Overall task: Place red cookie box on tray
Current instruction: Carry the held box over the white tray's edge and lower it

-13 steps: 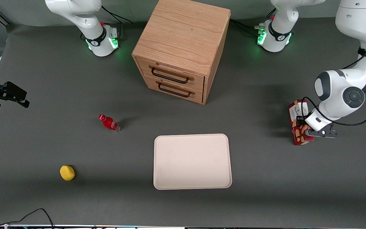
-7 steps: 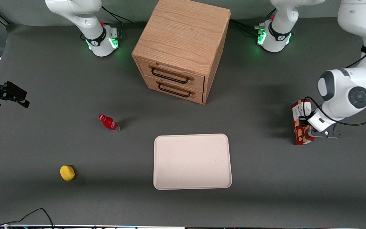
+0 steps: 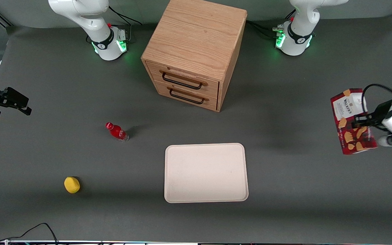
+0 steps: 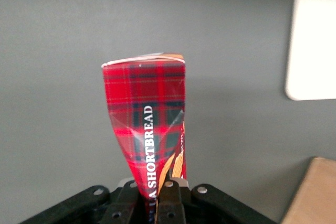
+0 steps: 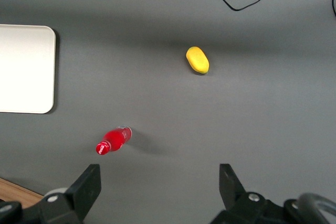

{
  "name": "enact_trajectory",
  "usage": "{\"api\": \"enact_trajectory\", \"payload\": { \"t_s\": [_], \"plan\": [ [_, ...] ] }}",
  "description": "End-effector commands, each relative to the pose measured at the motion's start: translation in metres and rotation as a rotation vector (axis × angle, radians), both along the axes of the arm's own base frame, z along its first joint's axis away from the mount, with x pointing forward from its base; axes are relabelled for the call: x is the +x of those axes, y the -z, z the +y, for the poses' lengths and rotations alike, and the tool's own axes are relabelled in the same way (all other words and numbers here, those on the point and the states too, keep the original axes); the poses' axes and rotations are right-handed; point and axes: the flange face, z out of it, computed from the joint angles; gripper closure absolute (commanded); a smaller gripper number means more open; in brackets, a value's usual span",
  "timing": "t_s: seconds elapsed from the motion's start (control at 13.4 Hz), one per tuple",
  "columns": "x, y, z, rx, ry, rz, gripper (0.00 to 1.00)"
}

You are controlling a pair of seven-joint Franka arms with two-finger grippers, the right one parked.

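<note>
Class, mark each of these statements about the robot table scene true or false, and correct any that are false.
1. The gripper is shut on the red cookie box. True.
2. The box already lies on the tray. False: it is held toward the working arm's end of the table, apart from the tray.
3. Both drawers of the wooden cabinet are closed. True.
4. The red bottle stands on the tray. False: it is on the table, toward the parked arm's end.

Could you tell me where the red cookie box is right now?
The gripper holds the red cookie box above the table at the working arm's end, apart from the tray.
</note>
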Motion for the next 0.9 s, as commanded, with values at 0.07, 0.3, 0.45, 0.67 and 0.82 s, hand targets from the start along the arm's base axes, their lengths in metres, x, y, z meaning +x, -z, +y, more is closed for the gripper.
{"api": "enact_trajectory", "payload": {
  "t_s": [0.07, 0.3, 0.45, 0.67, 0.82],
  "plan": [
    [0.014, -0.011, -0.126, -0.07, -0.122, 0.028, 1.0],
    [0.039, 0.044, -0.21, -0.147, -0.164, -0.031, 1.0],
    [0.056, 0.117, -0.257, -0.163, -0.184, -0.093, 1.0],
    [0.063, 0.213, -0.287, -0.16, -0.144, -0.175, 1.0],
    [0.051, 0.265, -0.3, -0.153, -0.09, -0.216, 1.0]
  ]
}}
